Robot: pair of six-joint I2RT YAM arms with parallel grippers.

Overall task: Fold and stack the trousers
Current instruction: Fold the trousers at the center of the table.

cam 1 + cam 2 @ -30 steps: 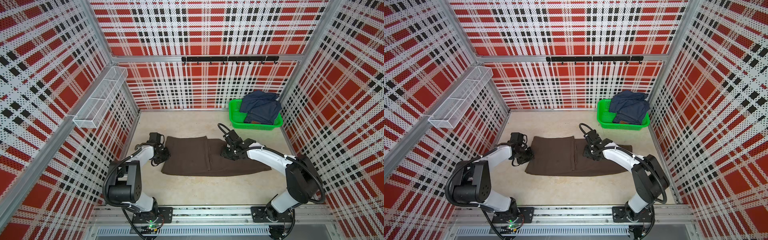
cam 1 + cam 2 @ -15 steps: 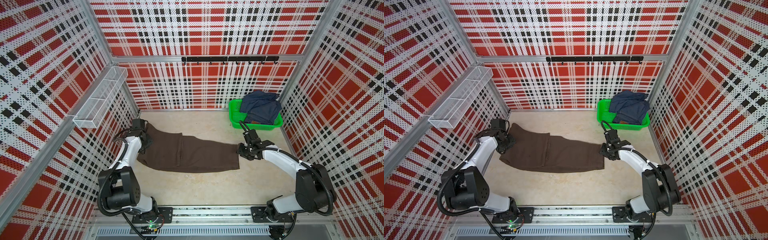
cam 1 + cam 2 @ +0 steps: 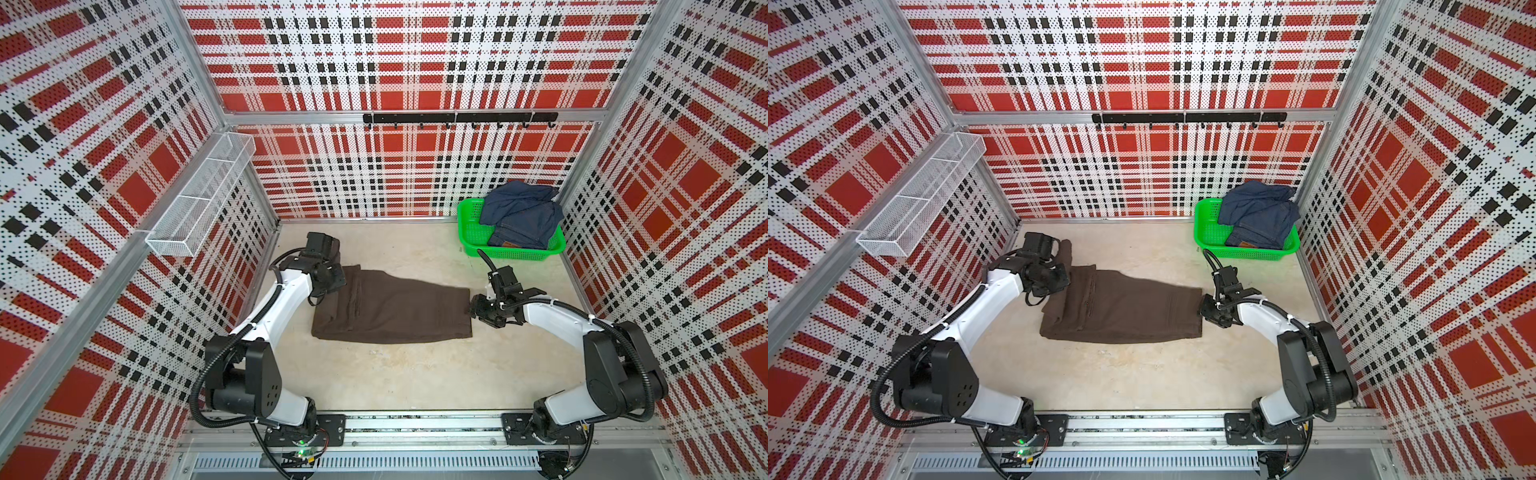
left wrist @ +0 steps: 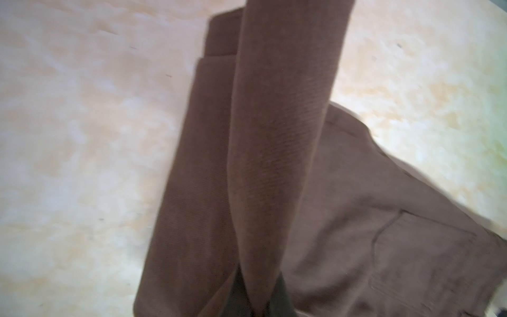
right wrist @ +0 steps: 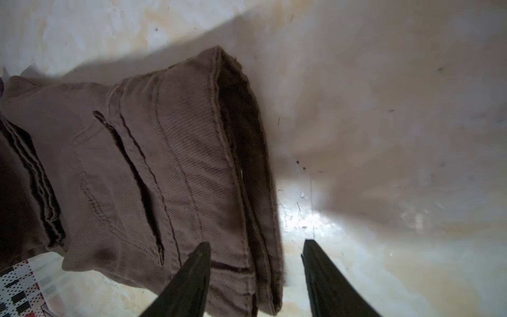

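Note:
The dark brown trousers [image 3: 399, 309] lie folded in a rough rectangle on the beige table, seen in both top views [image 3: 1129, 309]. My left gripper [image 3: 337, 281] is at their far left corner, shut on the cloth. In the left wrist view a raised strip of the trousers [image 4: 279, 137] runs out from the shut left gripper [image 4: 259, 297]. My right gripper [image 3: 473, 309] stands open at the trousers' right end. In the right wrist view the stitched waist edge of the trousers [image 5: 164, 164] lies between the spread fingers of the right gripper [image 5: 256, 245] and is not clamped.
A green basket [image 3: 471, 232] sits at the back right corner and holds blue denim jeans [image 3: 519, 216]. A white wire basket [image 3: 199, 203] hangs on the left wall. A black hook rail [image 3: 457, 118] runs along the back wall. Bare table lies in front of the trousers.
The left gripper has lifted its end of the trousers. The right gripper has moved from the middle of the cloth to its right end. The trousers now lie shorter.

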